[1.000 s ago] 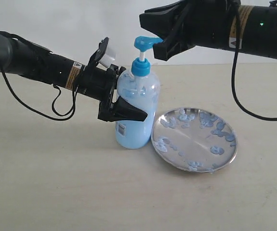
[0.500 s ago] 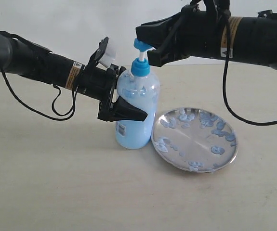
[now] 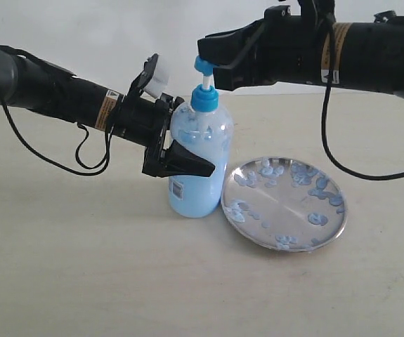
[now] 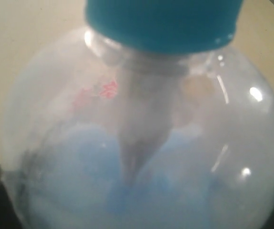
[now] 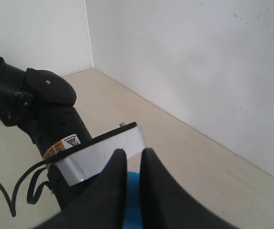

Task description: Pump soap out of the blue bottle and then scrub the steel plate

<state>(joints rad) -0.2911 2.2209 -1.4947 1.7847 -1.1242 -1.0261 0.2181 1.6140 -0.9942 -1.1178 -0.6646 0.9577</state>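
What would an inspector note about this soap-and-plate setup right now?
Surface: pale table, bare apart from the job's things.
Job's things: blue bottle stands close beside the steel plate. Soap lies in blobs across the plate, and more fills the bottle.
Clutter: nothing seen.
Grippers: left gripper is clamped on the bottle's body. Right gripper sits over the pump head, jaws nearly together.
Cables: one black cable loops under the left arm, and another hangs from the right arm behind the plate.
Surroundings: plain white wall.
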